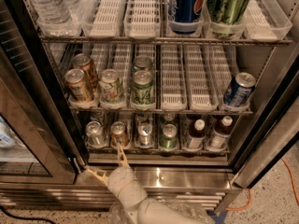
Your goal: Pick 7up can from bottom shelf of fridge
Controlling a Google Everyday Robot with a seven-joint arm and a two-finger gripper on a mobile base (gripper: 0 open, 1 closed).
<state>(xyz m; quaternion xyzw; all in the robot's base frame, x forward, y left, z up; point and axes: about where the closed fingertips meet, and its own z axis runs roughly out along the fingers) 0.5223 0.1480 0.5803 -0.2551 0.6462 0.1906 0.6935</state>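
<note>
The fridge (187, 177) fills my view, a tall steel cooler with its glass door (28, 139) swung open on the right. Its top rack holds water bottles (46, 6), a blue Pepsi can (187, 3) and a tall green can (227, 3). The middle rack carries two copper cans (78, 84), a pale can (111, 85), two green cans (142, 87) and a blue can (239, 88) far right. The bottom shelf (177, 151) is the dimmest, with white slotted lanes behind a low front rail. My pale arm (124, 185) rises from below, in front of the steel sill. My claw (105, 161) hangs just outside that shelf at its left end. Its fingers are spread wide apart and grip nothing, one pointing up at the rail, the other out to the left. The 7up can (95, 132) stands upright in the leftmost lane, above my claw. Beside it are a copper-brown can (118, 133), another silvery can (145, 133), a green can (168, 135) and two dark bottles (196, 133).
</note>
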